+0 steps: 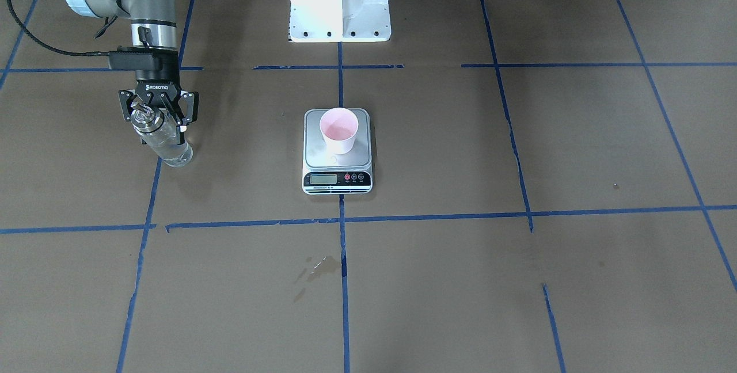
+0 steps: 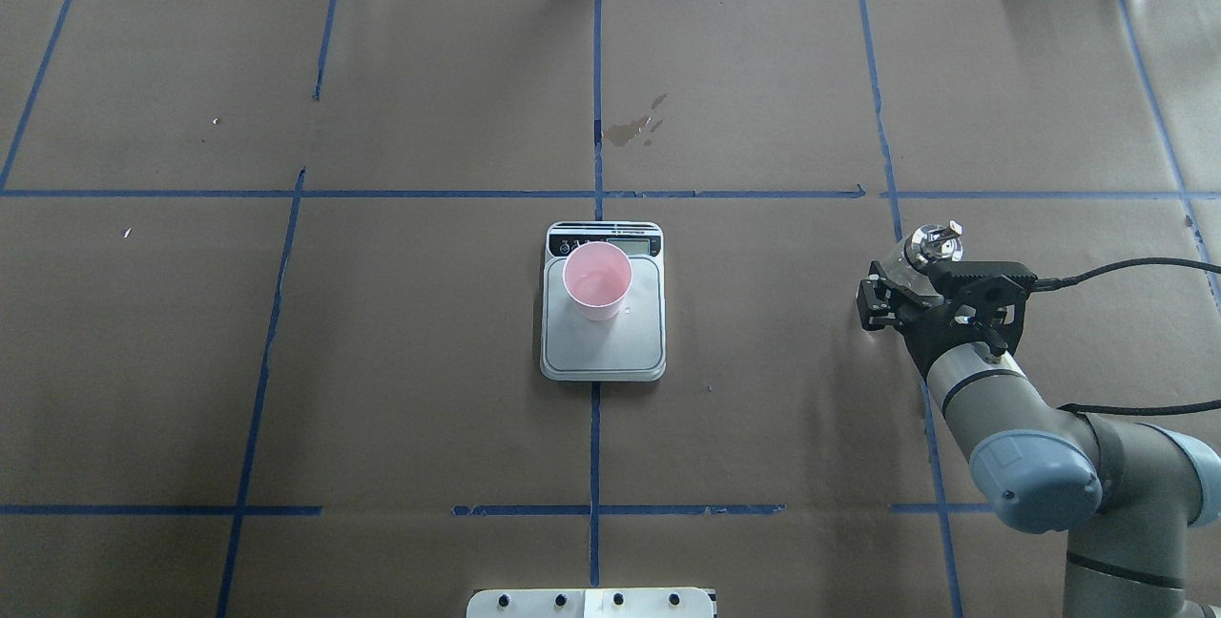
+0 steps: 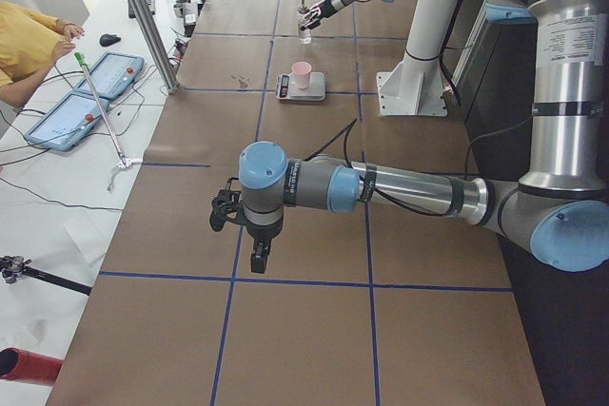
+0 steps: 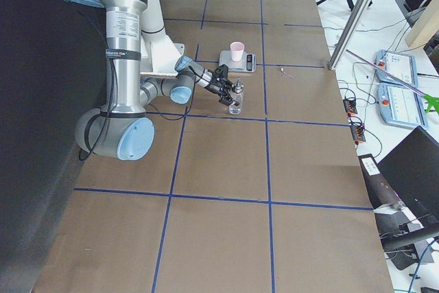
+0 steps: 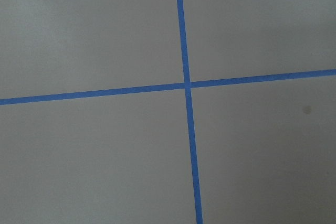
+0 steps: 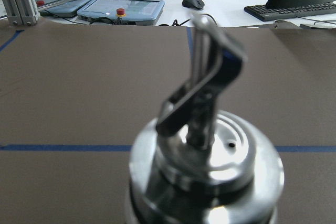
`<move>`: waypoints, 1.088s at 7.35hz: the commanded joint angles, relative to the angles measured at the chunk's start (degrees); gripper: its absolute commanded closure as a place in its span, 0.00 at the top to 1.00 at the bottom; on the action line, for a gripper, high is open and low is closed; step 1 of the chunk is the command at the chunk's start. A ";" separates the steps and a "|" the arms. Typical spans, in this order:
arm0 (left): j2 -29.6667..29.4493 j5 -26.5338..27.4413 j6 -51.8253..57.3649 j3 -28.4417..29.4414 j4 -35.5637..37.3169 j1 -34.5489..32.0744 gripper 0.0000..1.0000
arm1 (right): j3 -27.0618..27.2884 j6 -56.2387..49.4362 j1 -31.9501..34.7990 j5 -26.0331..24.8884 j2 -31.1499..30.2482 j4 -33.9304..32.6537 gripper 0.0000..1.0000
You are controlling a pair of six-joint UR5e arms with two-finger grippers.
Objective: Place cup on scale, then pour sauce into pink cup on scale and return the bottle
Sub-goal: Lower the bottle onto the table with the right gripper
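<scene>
Brown table [image 1: 518,304] gridded in blue tape [image 1: 345,304], dark stain [image 1: 321,267] just beside the centre line, yellow-shirted operator [image 3: 24,45] at two tablets [image 3: 67,121].

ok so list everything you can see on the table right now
cup: one, pink, upright on the scale
scale: one, silver and white, table centre
bottle: one, clear glass, to the robot's right of the scale
stain: one, dark, beyond the scale
table: one, brown, blue tape lines
right tool: one, black, closed around the bottle
left tool: one, black, above the table far from the scale; open or shut unclear
</scene>
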 commanded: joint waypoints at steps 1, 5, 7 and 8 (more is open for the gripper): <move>-0.03 0.00 0.00 0.00 0.00 0.00 1.00 | -0.63 0.03 -0.04 -0.21 -0.07 -0.03 0.18; -0.03 0.00 0.09 0.00 0.00 0.00 1.00 | -1.16 -0.24 -0.04 -0.13 -0.07 -0.03 0.60; -0.03 0.00 0.09 -0.08 0.00 0.00 1.00 | -1.25 -0.24 -0.04 -0.21 -0.07 -0.03 1.00; -0.03 0.00 0.00 -0.08 0.00 0.00 1.00 | -1.25 -0.24 -0.04 -0.22 -0.07 0.05 1.00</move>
